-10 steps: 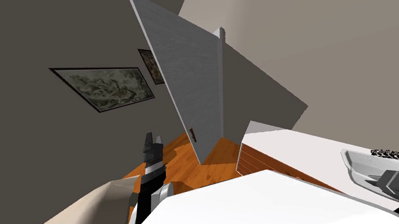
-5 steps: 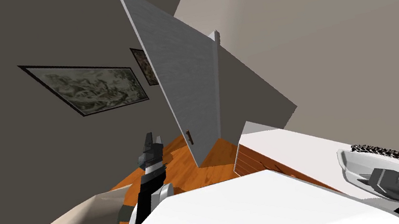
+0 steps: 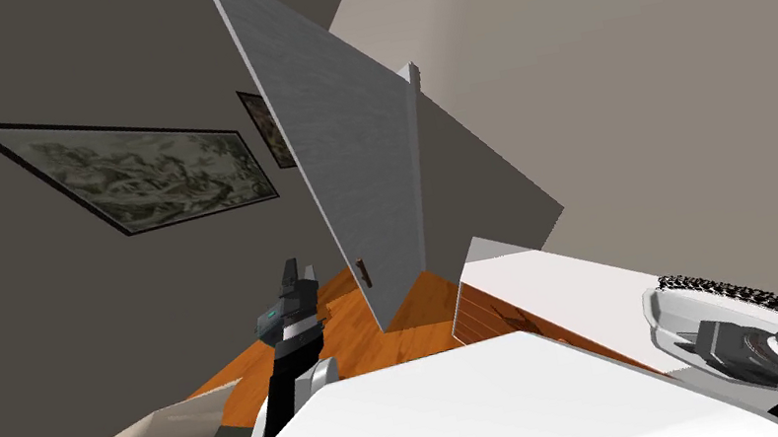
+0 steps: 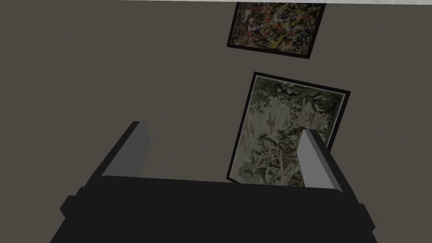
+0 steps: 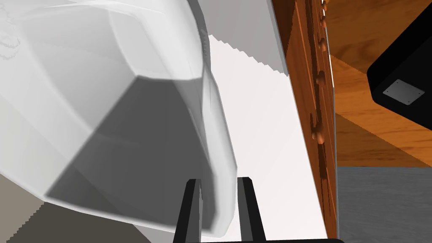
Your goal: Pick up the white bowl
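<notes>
Head view first: a white countertop (image 3: pixel 549 287) runs along the robot's right side, topping a cabinet with a reddish wood front (image 3: pixel 485 319). Beyond it lies orange wooden floor (image 3: pixel 347 333). A grey door (image 3: pixel 346 158) stands open with a small dark handle (image 3: pixel 364 275), and two framed pictures hang on the dark wall, a large one (image 3: pixel 128 171) and a small one (image 3: pixel 267 132). The white bowl (image 3: pixel 670 316) sits low at the right over the countertop, with the right gripper (image 3: pixel 712 344) at it and a black speckled thing (image 3: pixel 741 294) just behind. The left gripper (image 3: pixel 300 281) hangs above the floor.

Compared with a second ago, the whole scene has slid leftward. That is the head camera swinging, and more of the speckled thing now shows.

Left wrist view: the left gripper (image 4: pixel 223 156) has its fingers well apart, with nothing between them.

Right wrist view: the right gripper (image 5: pixel 219 202) is pinched on the rim of the white bowl (image 5: pixel 126 105), one finger (image 5: pixel 190 211) inside the wall and the other outside. The countertop (image 5: pixel 261 139) lies beside the bowl. Knobbed wooden drawer fronts (image 5: pixel 318 105) and floor (image 5: pixel 371 126) lie beyond.
</notes>
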